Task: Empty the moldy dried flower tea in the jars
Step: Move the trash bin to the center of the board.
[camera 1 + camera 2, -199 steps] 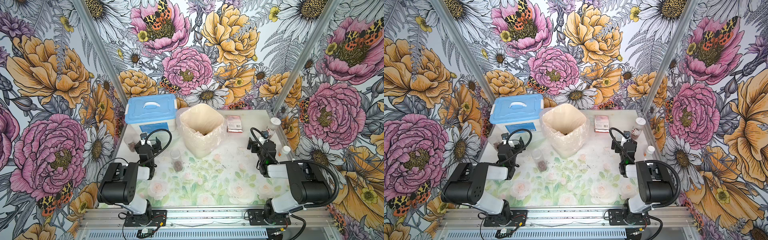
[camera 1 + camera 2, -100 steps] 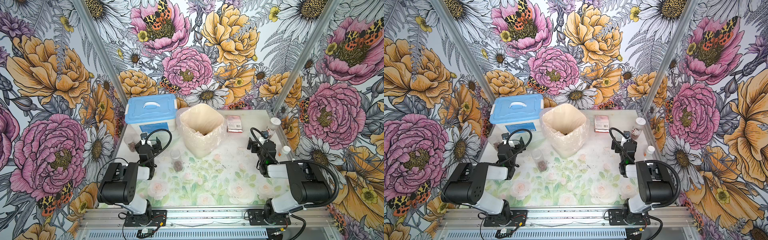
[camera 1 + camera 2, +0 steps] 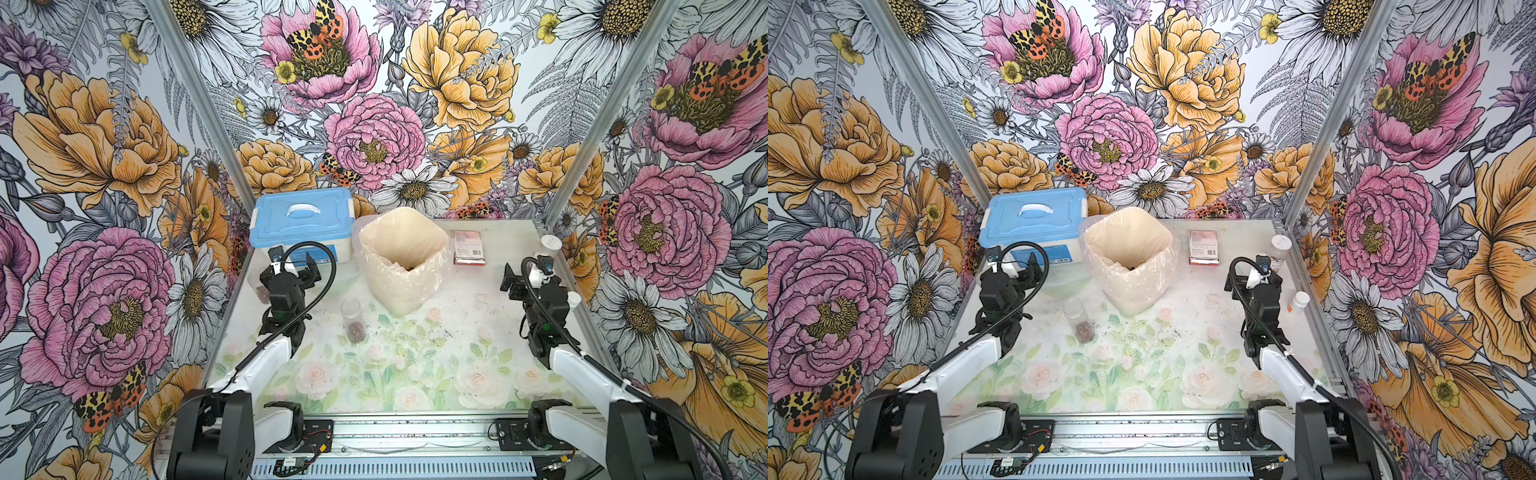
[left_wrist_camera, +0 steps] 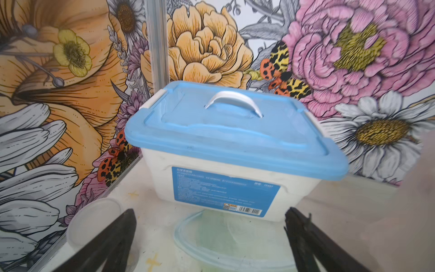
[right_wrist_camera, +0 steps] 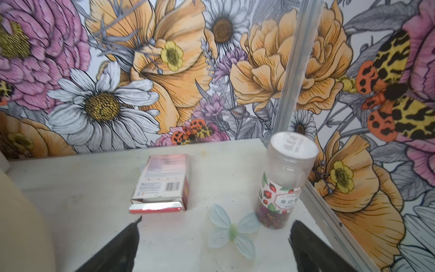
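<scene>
A slim clear jar (image 3: 353,319) (image 3: 1078,318) stands upright and uncapped mid-table, with dark reddish dried flower tea (image 3: 356,331) at its bottom. A second slim jar (image 3: 259,291) (image 4: 94,219) stands by the left wall, beside my left gripper (image 3: 291,268) (image 4: 210,212), which is open and empty. The wider labelled jar (image 3: 549,248) (image 5: 284,181) with a white lid stands at the far right and holds tea (image 5: 273,216). My right gripper (image 3: 525,272) (image 5: 216,223) is open and empty just short of it.
A bag-lined bin (image 3: 405,259) stands at the back centre. The blue-lidded box (image 3: 303,220) (image 4: 235,141) is at the back left, with a clear shallow dish (image 4: 223,245) before it. A red carton (image 3: 469,248) (image 5: 162,183) and a small white-capped bottle (image 3: 572,301) sit right.
</scene>
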`<state>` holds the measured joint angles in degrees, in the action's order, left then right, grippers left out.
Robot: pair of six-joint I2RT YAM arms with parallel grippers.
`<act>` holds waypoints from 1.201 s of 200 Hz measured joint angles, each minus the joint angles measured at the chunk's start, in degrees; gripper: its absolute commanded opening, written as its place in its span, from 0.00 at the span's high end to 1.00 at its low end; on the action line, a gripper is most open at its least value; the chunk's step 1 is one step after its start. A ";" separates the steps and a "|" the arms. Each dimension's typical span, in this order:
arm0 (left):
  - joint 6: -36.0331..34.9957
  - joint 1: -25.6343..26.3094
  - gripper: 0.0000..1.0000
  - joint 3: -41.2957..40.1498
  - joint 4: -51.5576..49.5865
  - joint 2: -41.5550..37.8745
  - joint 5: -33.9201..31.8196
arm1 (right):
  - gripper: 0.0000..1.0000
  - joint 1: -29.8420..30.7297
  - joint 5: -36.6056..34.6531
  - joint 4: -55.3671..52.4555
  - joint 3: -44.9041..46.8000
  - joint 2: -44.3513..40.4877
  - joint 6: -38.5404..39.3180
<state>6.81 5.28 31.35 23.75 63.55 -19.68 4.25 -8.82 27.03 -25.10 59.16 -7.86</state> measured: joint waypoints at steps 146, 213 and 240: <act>13.42 -2.91 0.01 4.04 -33.66 -30.73 21.24 | 0.00 22.71 8.44 -36.22 -28.52 0.50 -6.01; 15.39 -2.91 0.01 7.23 -41.77 -26.73 30.95 | 0.01 34.40 9.49 -43.54 -31.67 2.34 -4.50; 16.61 -2.91 0.01 7.23 -42.73 -28.09 31.74 | 0.01 39.36 8.72 -44.46 -30.93 3.69 -4.70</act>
<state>23.42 2.37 38.59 -18.98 35.46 12.05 43.62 -0.10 -17.43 -56.03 62.85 -12.56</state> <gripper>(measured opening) 0.988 0.995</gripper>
